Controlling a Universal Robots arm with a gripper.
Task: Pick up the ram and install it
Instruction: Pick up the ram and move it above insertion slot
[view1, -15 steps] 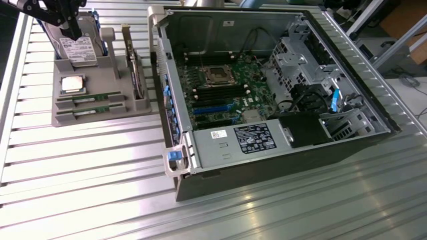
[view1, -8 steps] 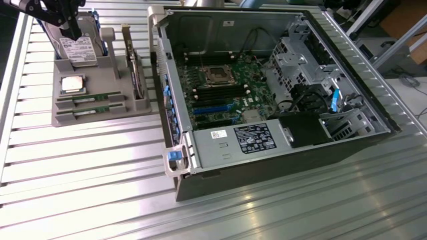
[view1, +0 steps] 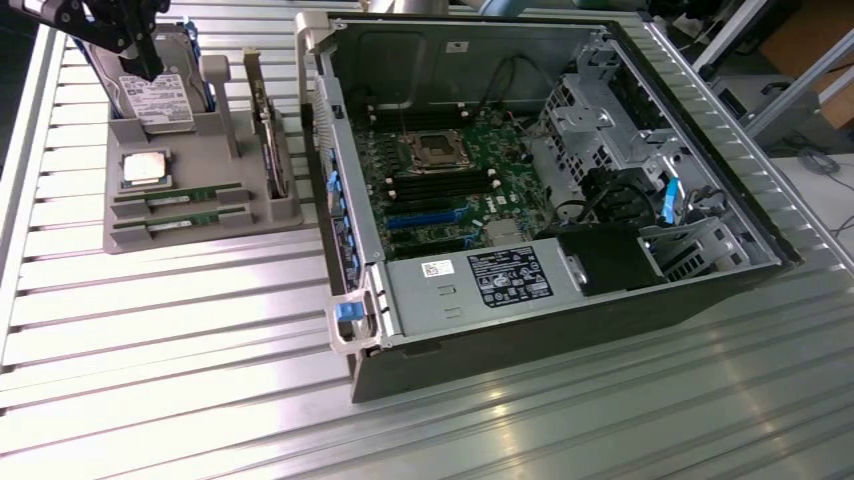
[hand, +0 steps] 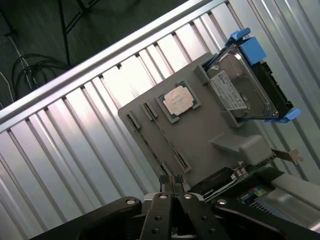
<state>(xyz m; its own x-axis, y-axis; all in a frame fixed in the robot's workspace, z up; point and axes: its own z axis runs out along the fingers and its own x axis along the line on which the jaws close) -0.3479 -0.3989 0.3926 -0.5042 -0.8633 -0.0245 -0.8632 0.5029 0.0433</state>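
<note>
Gripper (view1: 139, 68) is seen pinched shut, empty, over HDD (view1: 163, 100) on gray tray (view1: 200, 150). Ram (view1: 180, 192) is seated in tray slot nr CPU (view1: 144, 168).

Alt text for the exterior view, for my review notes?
A gripper, fingers shut, hangs above a grey parts holder carrying a hard drive, a processor chip and two ram sticks. To the exterior view's right lies an open computer case with its motherboard exposed.
</note>
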